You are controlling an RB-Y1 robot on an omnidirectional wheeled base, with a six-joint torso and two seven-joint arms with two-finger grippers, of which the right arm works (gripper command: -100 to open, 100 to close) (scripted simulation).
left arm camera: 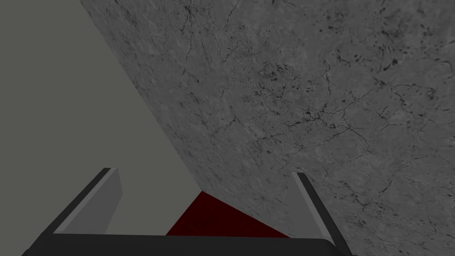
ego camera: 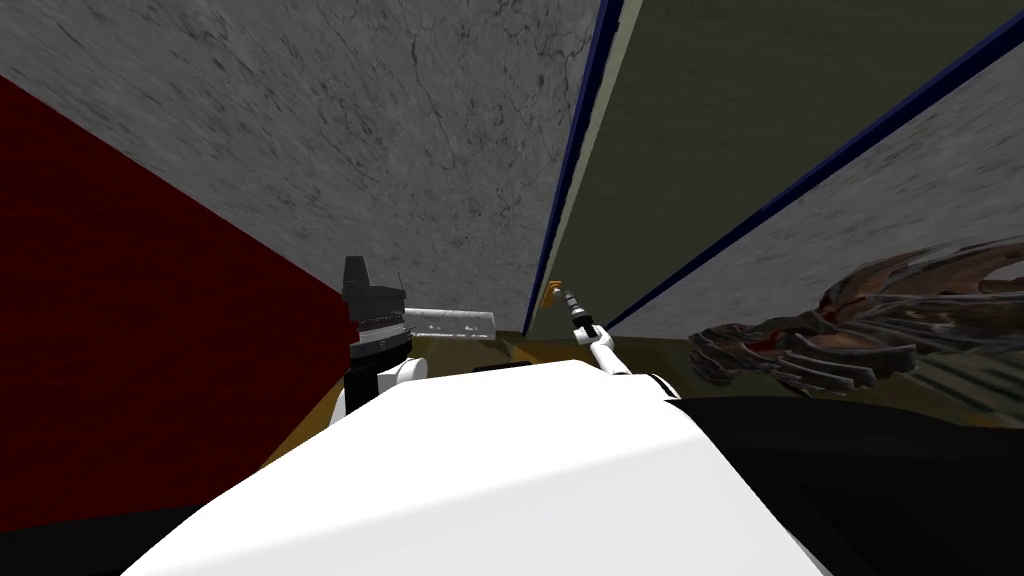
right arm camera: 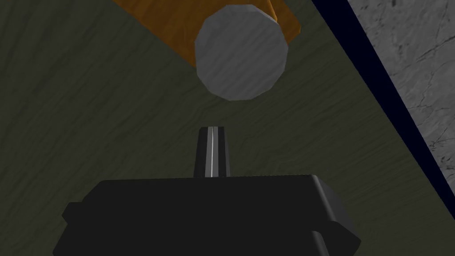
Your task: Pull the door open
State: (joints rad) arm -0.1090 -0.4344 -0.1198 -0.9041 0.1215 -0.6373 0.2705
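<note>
The right gripper (right arm camera: 212, 130) is held out to the dark green door (right arm camera: 111, 111), pointed at the round grey knob (right arm camera: 241, 52) and near it. The knob is set on an orange plate (right arm camera: 169, 22), close to the door's blue edge strip (right arm camera: 369, 75). The two fingers are pressed flat together with nothing between them, so the knob is not gripped yet. They will likely need to be spread first. The left gripper (left arm camera: 204, 171) is held aside by a grey wall (left arm camera: 311, 89), fingers wide apart and empty

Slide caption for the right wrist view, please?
Jaws shut, the right gripper faces the grey knob and orange plate on the door.
</note>
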